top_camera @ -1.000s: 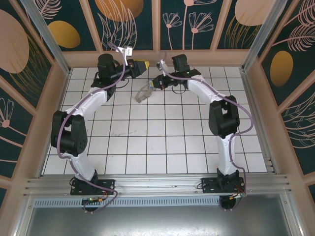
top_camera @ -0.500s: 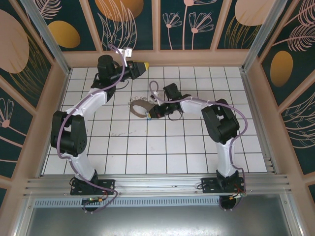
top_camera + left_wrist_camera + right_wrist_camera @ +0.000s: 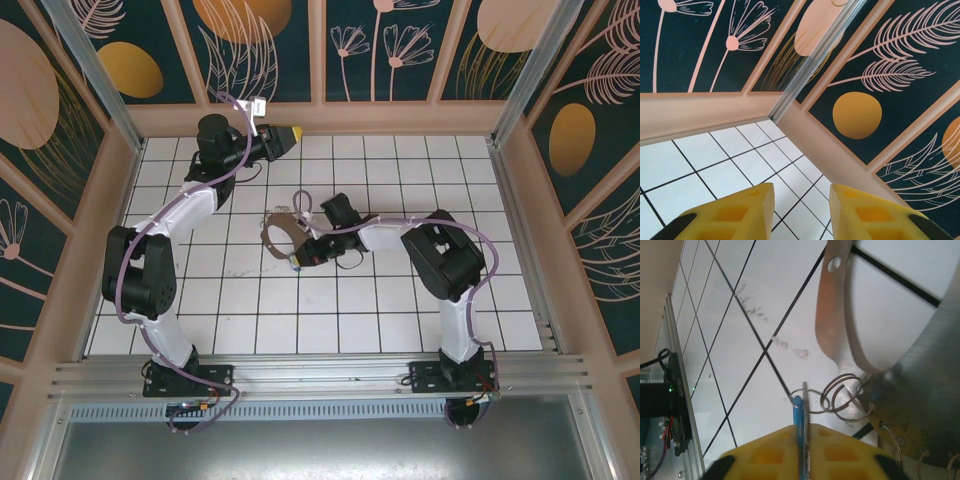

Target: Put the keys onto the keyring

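Right gripper point(image 3: 802, 435) clamps the keys point(image 3: 799, 409), blue edge visible, mid-table. Keyring point(image 3: 282, 228) lies just far-left of it, possibly touching the keys. Left gripper point(image 3: 802, 196) gapes moderately, empty, near far wall point(image 3: 400, 118).

Flat brown metal keyring point(image 3: 832, 325) curves down the upper middle; thin blue-edged metal keys point(image 3: 799, 417) stand edge-on below, lower centre.
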`<state>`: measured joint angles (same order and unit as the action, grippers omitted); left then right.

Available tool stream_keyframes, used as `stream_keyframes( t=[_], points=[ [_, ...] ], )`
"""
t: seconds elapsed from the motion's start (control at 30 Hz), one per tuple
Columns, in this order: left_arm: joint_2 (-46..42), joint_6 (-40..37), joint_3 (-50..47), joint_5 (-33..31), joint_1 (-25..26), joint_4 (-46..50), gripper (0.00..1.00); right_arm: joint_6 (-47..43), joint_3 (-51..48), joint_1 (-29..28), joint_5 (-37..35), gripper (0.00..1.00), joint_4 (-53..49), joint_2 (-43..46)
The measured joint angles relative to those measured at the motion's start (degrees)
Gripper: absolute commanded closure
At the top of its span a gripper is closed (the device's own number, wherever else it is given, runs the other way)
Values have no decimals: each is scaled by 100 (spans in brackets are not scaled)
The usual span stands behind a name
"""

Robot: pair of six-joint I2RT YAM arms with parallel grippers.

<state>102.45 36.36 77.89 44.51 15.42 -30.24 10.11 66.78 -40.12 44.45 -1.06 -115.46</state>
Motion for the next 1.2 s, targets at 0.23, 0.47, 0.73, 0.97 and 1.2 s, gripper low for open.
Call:
stream_keyframes(
  t=[0.23, 0.47, 0.73, 0.97, 1.2],
  points=[
    [0, 131, 0, 61, -2, -101, 66, 33, -251, -330, 249, 63, 120, 334],
    [-37, 310, -85, 140, -2, -280, 40, -4, -315, -52, 337, 59, 83, 1370],
    [-640, 223, -612, 15, -2, -289, 1, -79, -483, 1110, -20, 36, 24, 2308],
    [-1773, -455, -1453, -874, -4, 59, 1, -72, -557, 2210, -745, 13, -70, 3136],
    [-3283, -1561, -3213, -2778, -7, -9, 1, 374, -1036, 3161, -1808, 12, 474, 3580]
  ],
)
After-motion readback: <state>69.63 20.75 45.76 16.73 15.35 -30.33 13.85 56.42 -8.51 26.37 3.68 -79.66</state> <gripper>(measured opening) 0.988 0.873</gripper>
